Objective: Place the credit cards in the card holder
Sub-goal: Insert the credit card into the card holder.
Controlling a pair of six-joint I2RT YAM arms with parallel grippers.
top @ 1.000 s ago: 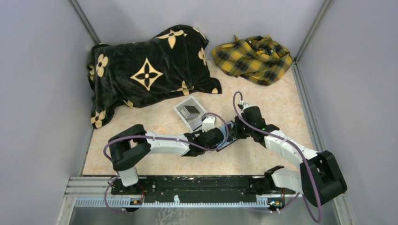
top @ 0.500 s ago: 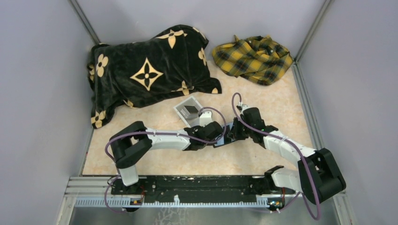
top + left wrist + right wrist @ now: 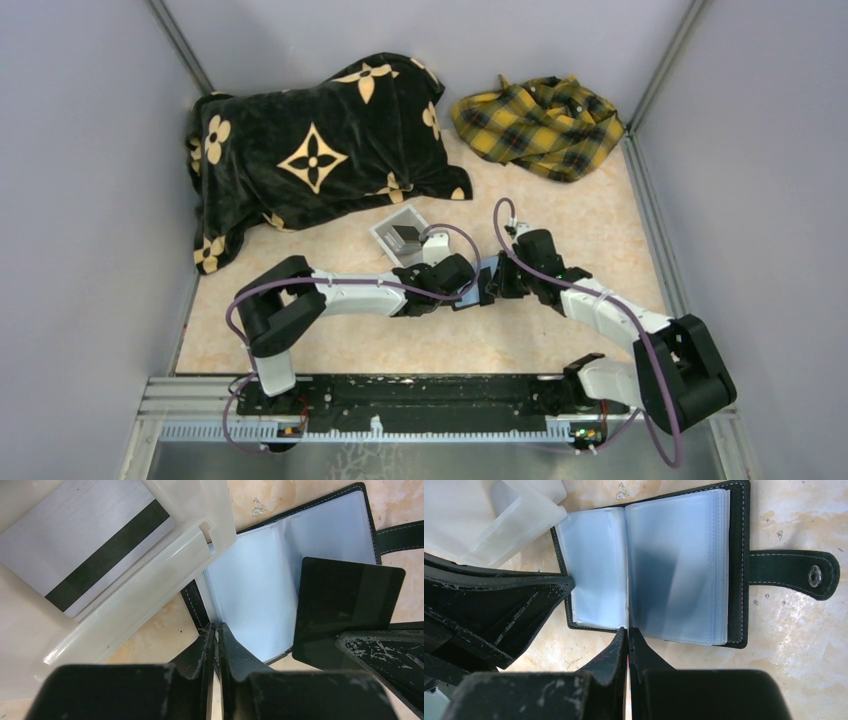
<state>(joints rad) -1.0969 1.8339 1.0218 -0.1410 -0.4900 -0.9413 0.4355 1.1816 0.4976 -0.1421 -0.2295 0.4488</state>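
Right claw, clenched on a black credit card. Its own camera sees the card only edge-on, as a thin line over the fold of the open card holder. The left wrist view shows the card's flat face hanging over the holder's right leaf.

Left claw, jaws nearly together, grips the holder's left edge. How much of the plastic sleeve it catches is hard to make out.

From above, the left arm lies low and stretched toward 3 o'clock. The right arm reaches toward 10 o'clock, and the two claws meet at the middle of the desk, hiding most of the holder.

The holder lies open and flat, its clasp strap pointing to 3 o'clock in the right wrist view.

Just beside it, at 11 o'clock, is a clear-white box holding a silver credit card with a black stripe.

A black flowered blanket is at 10 o'clock and a yellow plaid cloth at 1 o'clock.
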